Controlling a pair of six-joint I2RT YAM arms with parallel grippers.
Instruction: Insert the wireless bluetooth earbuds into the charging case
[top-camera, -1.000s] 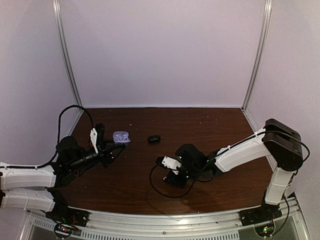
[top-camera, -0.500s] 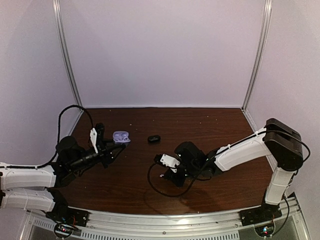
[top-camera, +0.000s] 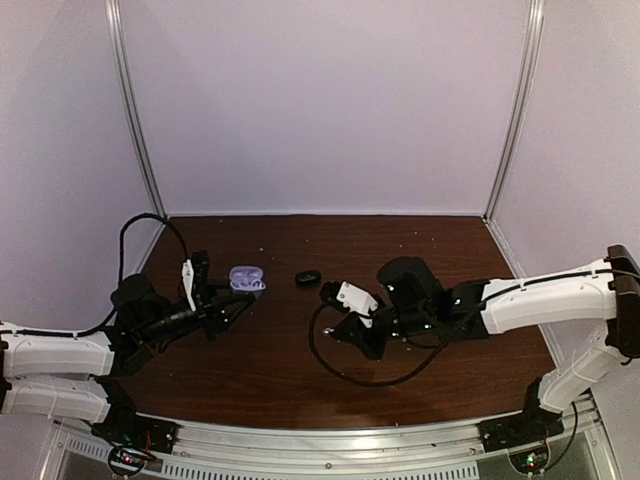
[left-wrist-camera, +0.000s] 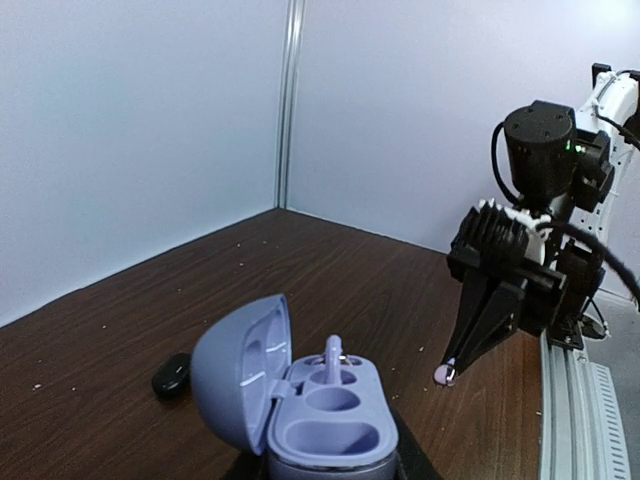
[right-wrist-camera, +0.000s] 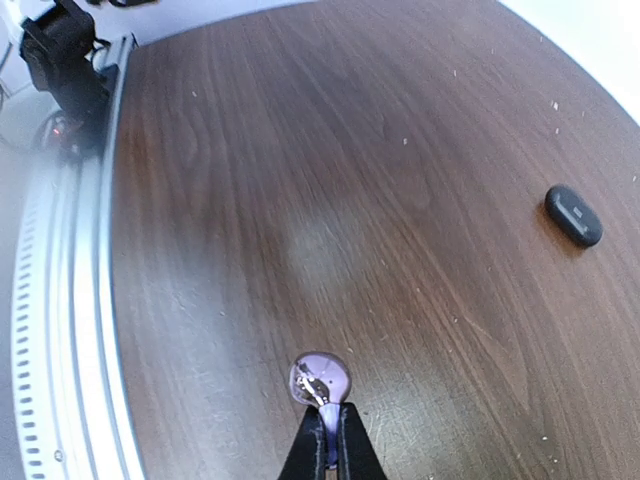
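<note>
The charging case (left-wrist-camera: 330, 420) is grey-blue outside and lavender inside, and its lid stands open to the left. My left gripper (left-wrist-camera: 330, 470) is shut on its base and holds it upright; in the top view the case (top-camera: 245, 278) is at the left. One pale-purple earbud (left-wrist-camera: 333, 358) stands stem-up in the case's far well; the near wells are empty. My right gripper (right-wrist-camera: 328, 440) is shut on the stem of the other earbud (right-wrist-camera: 320, 382) and holds it above the table. In the left wrist view that earbud (left-wrist-camera: 443, 373) hangs to the right of the case, apart from it.
A small black oval object (top-camera: 307, 278) lies on the brown table between the arms; it also shows in the left wrist view (left-wrist-camera: 171, 374) and the right wrist view (right-wrist-camera: 573, 215). A black cable loop (top-camera: 330, 370) hangs from the right arm. A metal rail (right-wrist-camera: 60, 300) runs along the table's near edge.
My right arm has risen and swung toward the back and right, carrying the earbud off the table. The left gripper with the case has barely moved.
</note>
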